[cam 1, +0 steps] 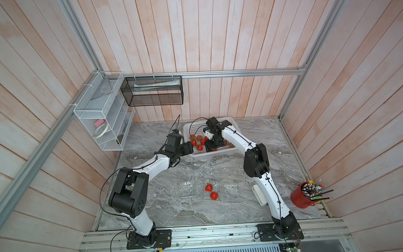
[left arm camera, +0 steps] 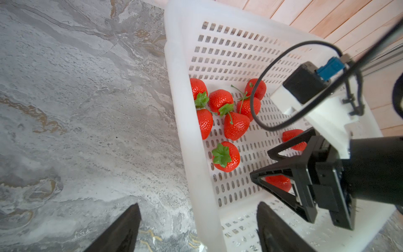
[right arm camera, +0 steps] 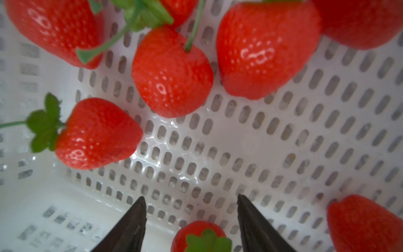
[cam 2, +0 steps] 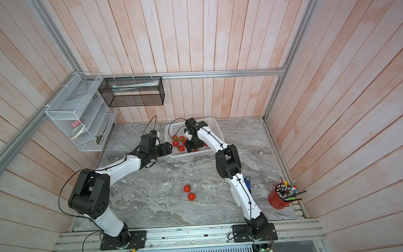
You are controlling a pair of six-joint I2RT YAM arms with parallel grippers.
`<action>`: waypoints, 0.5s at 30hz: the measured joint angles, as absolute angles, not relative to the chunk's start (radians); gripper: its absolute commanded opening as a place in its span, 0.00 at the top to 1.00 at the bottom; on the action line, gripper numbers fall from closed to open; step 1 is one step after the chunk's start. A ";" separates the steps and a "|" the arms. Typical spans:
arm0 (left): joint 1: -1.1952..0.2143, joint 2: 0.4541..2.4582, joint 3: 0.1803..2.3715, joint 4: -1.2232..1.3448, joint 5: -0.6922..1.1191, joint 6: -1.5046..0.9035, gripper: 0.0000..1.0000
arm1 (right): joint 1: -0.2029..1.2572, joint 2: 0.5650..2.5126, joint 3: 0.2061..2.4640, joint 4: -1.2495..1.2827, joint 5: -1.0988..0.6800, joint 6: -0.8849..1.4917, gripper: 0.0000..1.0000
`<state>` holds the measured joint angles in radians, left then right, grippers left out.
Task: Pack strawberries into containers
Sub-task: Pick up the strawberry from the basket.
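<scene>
Clear plastic containers (cam 1: 230,186) lie across the lower middle of both top views, barely showing against the marble tabletop (cam 1: 166,201). Two strawberries (cam 1: 208,187) rest there, apparently inside the middle one, so packing looks only just begun.

Farther back, near the centre of the frame, the left gripper (left arm camera: 196,231) hangs with its jaws wide apart and nothing between them. In the left wrist view one finger is over the marble and the other over the white basket (left arm camera: 181,91), astride its wall. It is likely kept there to stay clear of the other arm.

Beyond it the right gripper (right arm camera: 190,199) reaches down into the basket. Its jaws are parted on either side of one berry (right arm camera: 200,236) at the bottom edge of the right wrist view, without pinching it. It probably stands that low in order to close on this fruit. Most of the other strawberries lie clustered on the basket floor, toward its left end.
</scene>
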<state>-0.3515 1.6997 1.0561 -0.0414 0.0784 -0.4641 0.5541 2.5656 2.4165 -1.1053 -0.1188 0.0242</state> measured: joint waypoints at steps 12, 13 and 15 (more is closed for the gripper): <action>-0.352 1.700 1.042 0.003 0.104 -0.476 0.13 | 0.551 2.489 2.357 -1.168 -0.064 0.023 0.35; -0.352 1.700 1.042 0.005 0.105 -0.476 0.13 | 0.551 2.487 2.357 -1.170 -0.064 0.024 0.37; -0.352 1.700 1.042 0.010 0.105 -0.476 0.13 | 0.550 2.487 2.357 -1.173 -0.065 0.028 0.38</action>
<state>-0.3515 1.6997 1.0420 0.0097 0.1055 -0.4755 0.5499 2.4870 2.3569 -1.1732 -0.0650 0.0284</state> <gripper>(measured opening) 0.872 0.626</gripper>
